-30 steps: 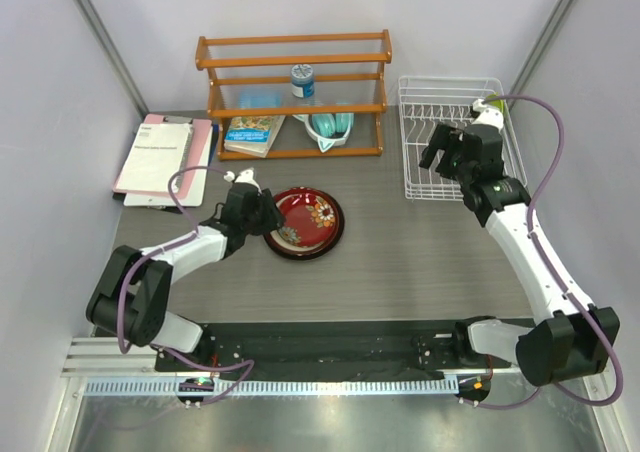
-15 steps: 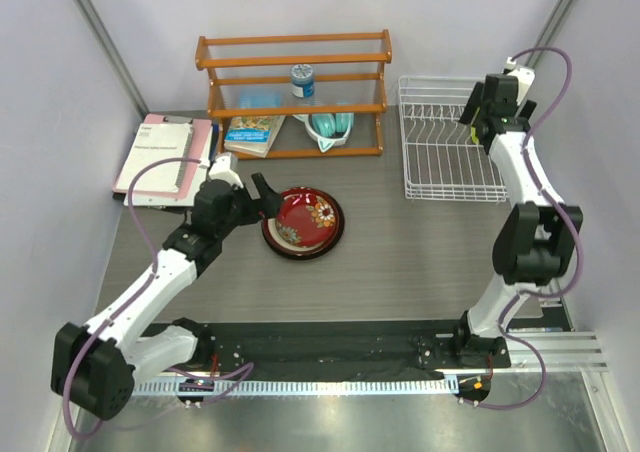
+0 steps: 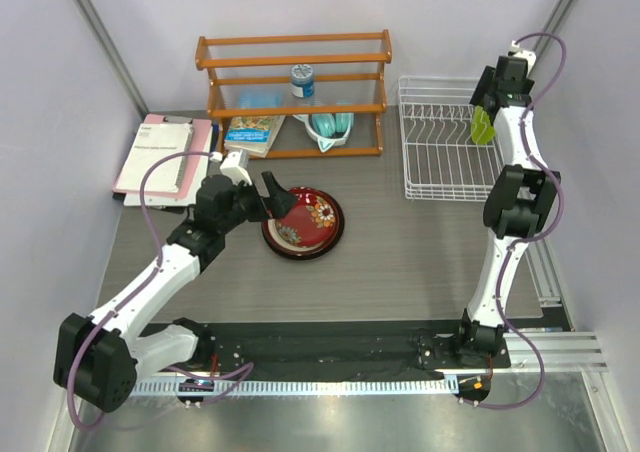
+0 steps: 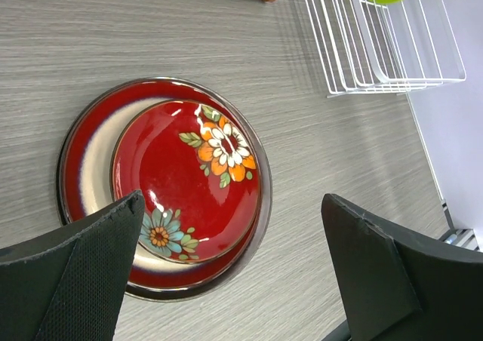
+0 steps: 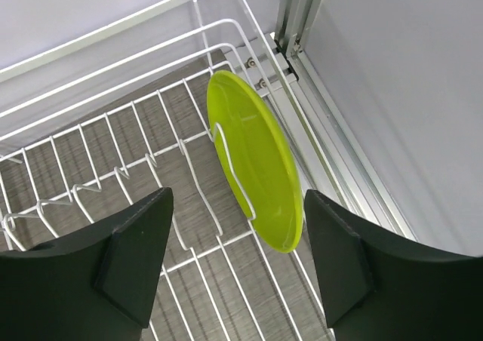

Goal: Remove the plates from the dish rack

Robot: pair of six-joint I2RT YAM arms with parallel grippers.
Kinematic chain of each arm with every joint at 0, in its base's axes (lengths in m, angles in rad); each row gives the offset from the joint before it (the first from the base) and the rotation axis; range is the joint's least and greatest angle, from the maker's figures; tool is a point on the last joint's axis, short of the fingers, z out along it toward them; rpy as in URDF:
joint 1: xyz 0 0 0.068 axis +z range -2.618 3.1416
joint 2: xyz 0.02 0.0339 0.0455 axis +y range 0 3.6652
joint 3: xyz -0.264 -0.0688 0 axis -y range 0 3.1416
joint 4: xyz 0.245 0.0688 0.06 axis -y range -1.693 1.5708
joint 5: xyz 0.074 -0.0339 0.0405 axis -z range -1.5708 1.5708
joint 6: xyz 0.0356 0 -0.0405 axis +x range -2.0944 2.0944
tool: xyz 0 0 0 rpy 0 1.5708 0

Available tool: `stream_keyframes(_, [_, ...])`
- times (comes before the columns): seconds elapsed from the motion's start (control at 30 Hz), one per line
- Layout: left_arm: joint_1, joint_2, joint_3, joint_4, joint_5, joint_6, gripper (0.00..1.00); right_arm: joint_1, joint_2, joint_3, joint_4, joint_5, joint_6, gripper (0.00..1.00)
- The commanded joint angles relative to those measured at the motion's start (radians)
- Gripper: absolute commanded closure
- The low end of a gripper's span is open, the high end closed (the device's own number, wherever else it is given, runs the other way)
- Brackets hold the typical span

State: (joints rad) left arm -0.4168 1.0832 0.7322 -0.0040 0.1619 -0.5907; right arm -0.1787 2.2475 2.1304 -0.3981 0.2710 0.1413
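The small patterned red plate (image 4: 189, 175) lies on top of the larger dark red-rimmed plate (image 4: 94, 152), and a darker rim (image 4: 266, 205) shows under both. This stack (image 3: 305, 222) sits on the table's middle. My left gripper (image 4: 232, 228) hovers open over the stack's far-left edge, holding nothing. The lime green plate (image 5: 256, 160) stands on edge between prongs at the far right of the white dish rack (image 5: 113, 130). My right gripper (image 5: 235, 235) hangs open above it (image 3: 486, 97), one finger on each side, not touching. The green plate (image 3: 484, 127) is the only plate in the rack (image 3: 440, 172).
An orange wooden shelf (image 3: 293, 92) with a jar, books and teal and white headphones stands behind the stack. A clipboard with papers (image 3: 165, 157) lies at the left. The right wall and an aluminium post (image 5: 302, 9) stand close to the rack's far side.
My left jaws have spread wide and lifted well up from the stack's left edge. The right arm swung down and back from the rack's front to its far right corner.
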Motion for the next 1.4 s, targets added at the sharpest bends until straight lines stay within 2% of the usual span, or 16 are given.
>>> stream_keyframes(0.0, [0.000, 0.014, 0.007, 0.068, 0.021, 0.014, 0.01, 0.001, 0.015, 0.100, -0.027, -0.018, -0.031, 0.28])
stream_keyframes(0.03, [0.000, 0.020, 0.010, 0.071, 0.024, 0.014, 0.00, -0.001, 0.021, 0.099, -0.028, -0.018, -0.029, 0.31])
stream_keyframes(0.33, [0.000, 0.041, 0.003, 0.088, 0.021, 0.017, 0.01, -0.027, 0.050, 0.040, -0.016, -0.001, -0.037, 0.29])
stream_keyframes(0.47, [0.000, 0.060, -0.001, 0.091, 0.010, 0.017, 0.00, -0.044, 0.070, 0.039, -0.018, -0.029, -0.039, 0.33])
stream_keyframes(0.57, [0.000, 0.076, 0.003, 0.096, 0.007, 0.019, 0.01, -0.044, 0.086, 0.052, -0.018, -0.039, -0.037, 0.48])
stream_keyframes(0.63, [0.000, 0.093, 0.010, 0.095, 0.007, 0.019, 0.00, -0.044, 0.099, 0.063, -0.022, -0.055, -0.039, 0.68])
stream_keyframes(0.67, [0.000, 0.098, 0.010, 0.096, 0.008, 0.019, 0.01, -0.044, 0.103, 0.066, -0.024, -0.058, -0.040, 0.74])
stream_keyframes(0.77, [0.000, 0.112, 0.016, 0.088, 0.010, 0.020, 0.00, -0.044, 0.118, 0.079, -0.033, -0.058, -0.045, 0.79])
stream_keyframes(0.83, [0.000, 0.110, 0.015, 0.088, 0.011, 0.023, 0.01, -0.044, 0.123, 0.094, -0.045, -0.062, -0.048, 0.92])
stream_keyframes(0.9, [0.000, 0.112, 0.010, 0.091, 0.008, 0.022, 0.00, -0.044, 0.115, 0.095, -0.048, -0.065, -0.046, 0.97])
stream_keyframes(1.13, [0.000, 0.104, 0.012, 0.090, 0.011, 0.019, 0.01, 0.005, 0.014, 0.069, -0.007, 0.085, -0.094, 0.99])
stream_keyframes(1.17, [0.000, 0.101, 0.012, 0.090, 0.011, 0.019, 0.01, 0.016, -0.003, 0.039, 0.025, 0.149, -0.118, 0.99])
stream_keyframes(1.37, [0.000, 0.092, 0.007, 0.078, 0.005, 0.017, 0.01, 0.059, -0.161, -0.088, 0.148, 0.307, -0.166, 0.99])
